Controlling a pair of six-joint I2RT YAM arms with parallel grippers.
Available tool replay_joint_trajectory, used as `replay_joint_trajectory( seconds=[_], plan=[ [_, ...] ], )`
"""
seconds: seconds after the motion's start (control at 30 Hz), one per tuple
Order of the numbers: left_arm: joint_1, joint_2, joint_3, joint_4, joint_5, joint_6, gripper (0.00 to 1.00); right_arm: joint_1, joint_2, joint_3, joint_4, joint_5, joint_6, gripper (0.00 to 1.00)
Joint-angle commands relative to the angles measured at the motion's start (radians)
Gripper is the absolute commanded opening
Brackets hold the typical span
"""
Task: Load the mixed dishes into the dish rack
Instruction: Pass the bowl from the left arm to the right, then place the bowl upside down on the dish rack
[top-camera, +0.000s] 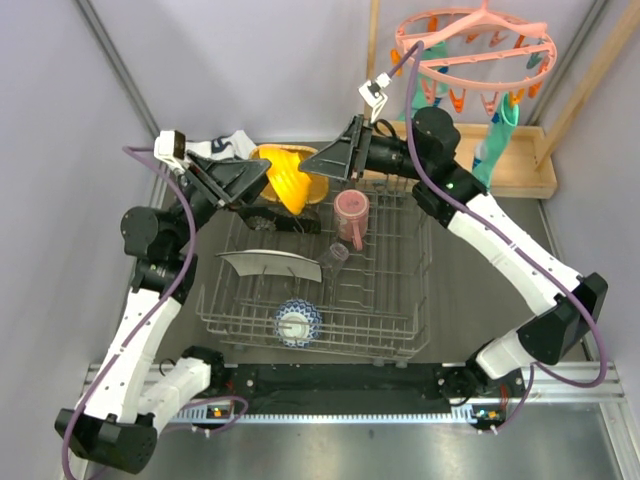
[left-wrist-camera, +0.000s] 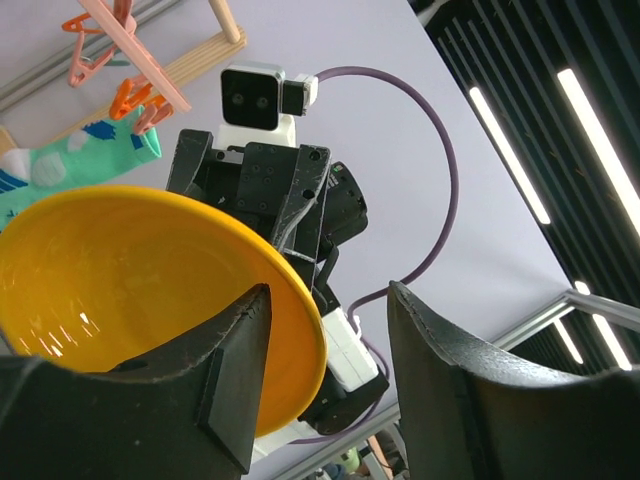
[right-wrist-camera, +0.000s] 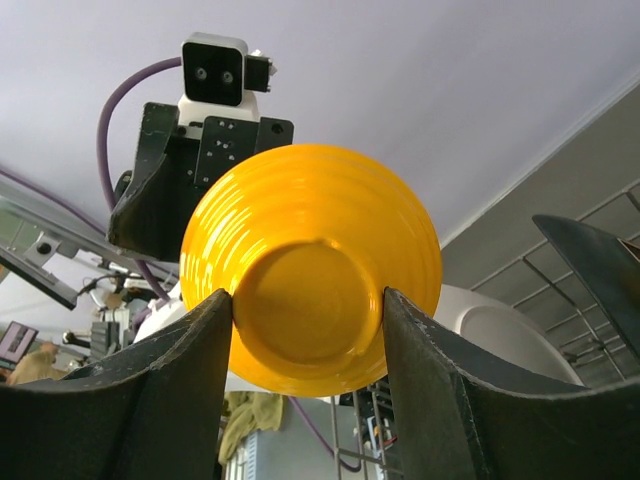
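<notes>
Gripping the orange bowl (top-camera: 285, 180) by its base between the right gripper (right-wrist-camera: 308, 305) jaws, above the dish rack's (top-camera: 392, 292) far left corner. Straddling its rim with the left gripper (left-wrist-camera: 325, 295), jaws released.

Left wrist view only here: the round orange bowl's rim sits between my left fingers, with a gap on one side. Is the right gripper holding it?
Observer: Yes. The right gripper pinches the orange bowl across its base, one finger on each side.
Operator: Where is the bowl relative to the rack?
Observer: In the air above the far edge of the grey wire dish rack, left of centre.
Operator: Anything close to it in the rack?
Observer: A pink cup sits in the far rows, just right of the bowl.
</notes>
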Motion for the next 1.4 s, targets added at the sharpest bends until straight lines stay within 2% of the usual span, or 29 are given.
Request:
replay_joint_trajectory(
  seconds=[0.0, 0.3, 0.47, 0.57, 0.63, 0.7, 0.73, 0.93, 1.17, 1.37],
  plan=[
    [-0.005, -0.041, -0.025, -0.020, -0.045, 0.052, 0.57, -0.020, -0.048, 0.002, 0.052, 0.011, -0.002, 0.00],
    [-0.005, -0.038, -0.015, -0.123, -0.033, 0.106, 0.59, -0.063, -0.071, -0.003, 0.043, 0.011, -0.002, 0.00],
    [-0.005, -0.043, -0.017, -0.232, -0.048, 0.139, 0.67, -0.106, -0.100, -0.010, 0.024, 0.008, -0.005, 0.00],
    [-0.004, -0.047, -0.003, -0.289, -0.060, 0.176, 0.68, -0.153, -0.128, -0.016, -0.032, 0.022, -0.041, 0.00],
    [-0.004, -0.049, 0.017, -0.359, -0.080, 0.216, 0.69, -0.183, -0.165, -0.009, -0.152, 0.040, -0.087, 0.00],
    [-0.004, -0.046, 0.026, -0.393, -0.088, 0.234, 0.71, -0.192, -0.195, 0.031, -0.261, 0.097, -0.202, 0.00],
    [-0.004, -0.043, 0.034, -0.398, -0.089, 0.239, 0.71, -0.195, -0.208, 0.062, -0.389, 0.149, -0.284, 0.00],
    [-0.002, -0.006, 0.045, -0.381, -0.082, 0.238, 0.71, -0.193, -0.301, 0.105, -0.724, 0.357, -0.481, 0.00],
    [-0.002, 0.031, 0.054, -0.360, -0.066, 0.233, 0.72, -0.195, -0.379, 0.041, -0.930, 0.476, -0.567, 0.00],
    [-0.002, 0.054, 0.054, -0.340, -0.057, 0.224, 0.73, -0.187, -0.435, -0.137, -0.959, 0.517, -0.609, 0.00]
  ],
)
